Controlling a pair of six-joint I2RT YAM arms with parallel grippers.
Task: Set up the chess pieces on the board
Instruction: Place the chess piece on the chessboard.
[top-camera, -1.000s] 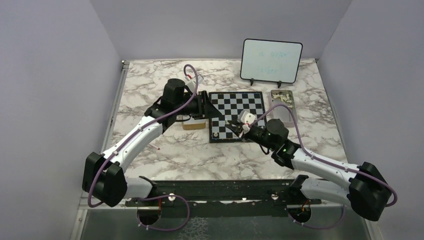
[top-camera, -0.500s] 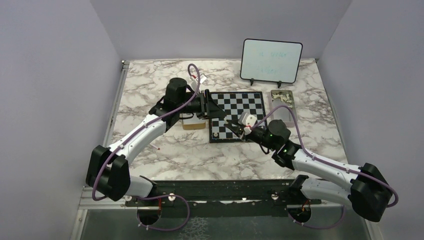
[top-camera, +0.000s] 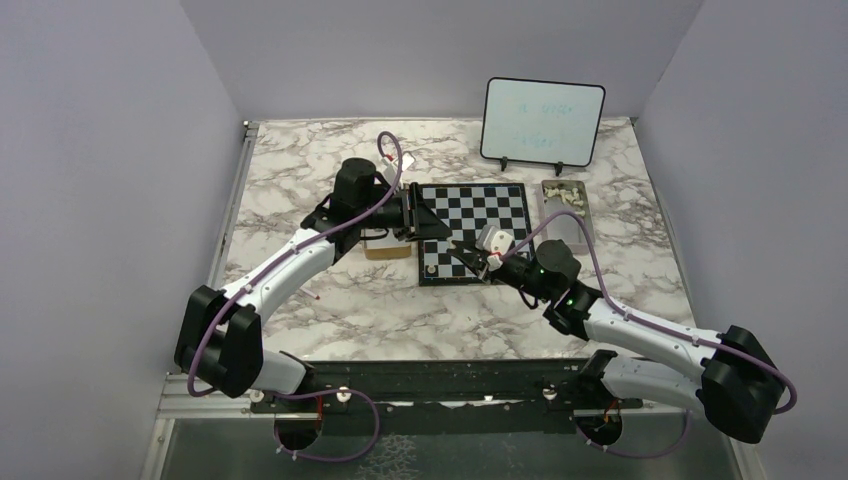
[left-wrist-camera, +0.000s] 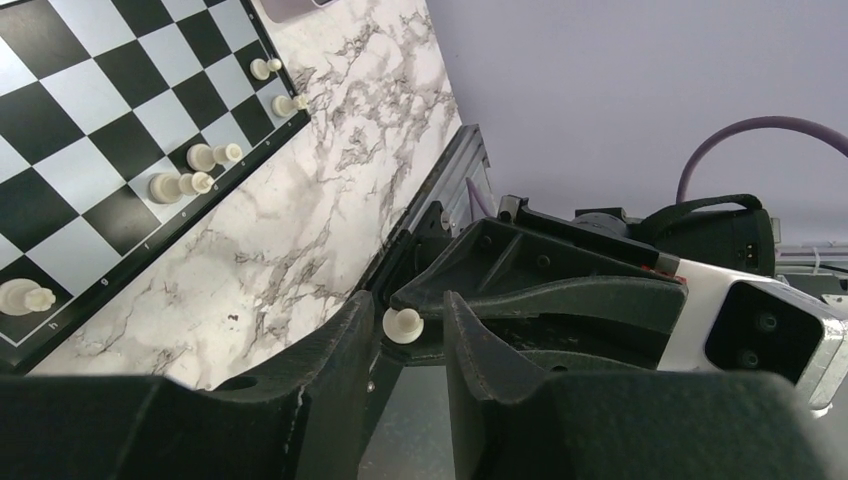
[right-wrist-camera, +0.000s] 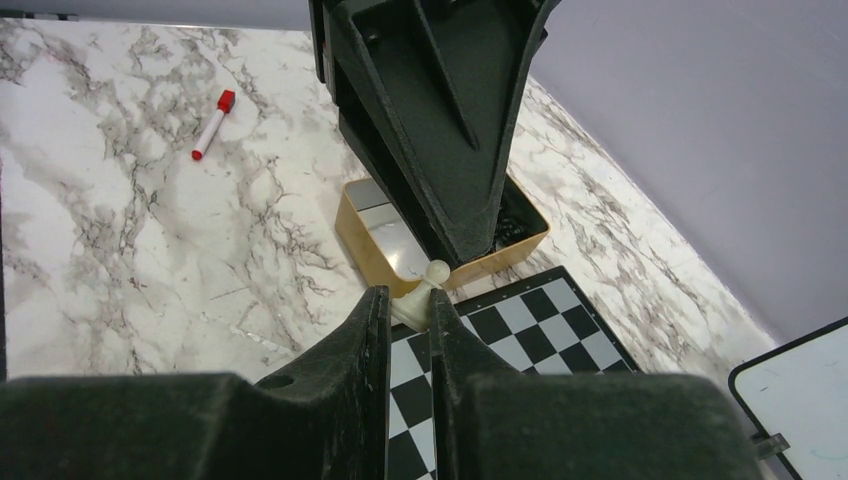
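Step in hand, as judged: a mid-air transfer of one small cream-white pawn (right-wrist-camera: 425, 288) above the left part of the flat black-and-white checked board (top-camera: 490, 205). The right gripper (right-wrist-camera: 408, 300) pinches the pawn. The left gripper (left-wrist-camera: 405, 302) stands partly open astride it, clamping nothing. The next move calls for closing the left gripper before the right releases. The pawn's base is hidden and the target square cannot be told.

At the lower left of the black-and-white checkered board (top-camera: 490, 205), the black left gripper (left-wrist-camera: 410, 302) and black right gripper (right-wrist-camera: 408, 295) are meeting tip to tip. A cream-white pawn (right-wrist-camera: 432, 275) pinched by the right one is filling the gap between the left one's parted fingers (left-wrist-camera: 330, 370). A tan rectangular tray (top-camera: 388, 248) is crowding the board's left edge, while the upper-right squares are lying bare.
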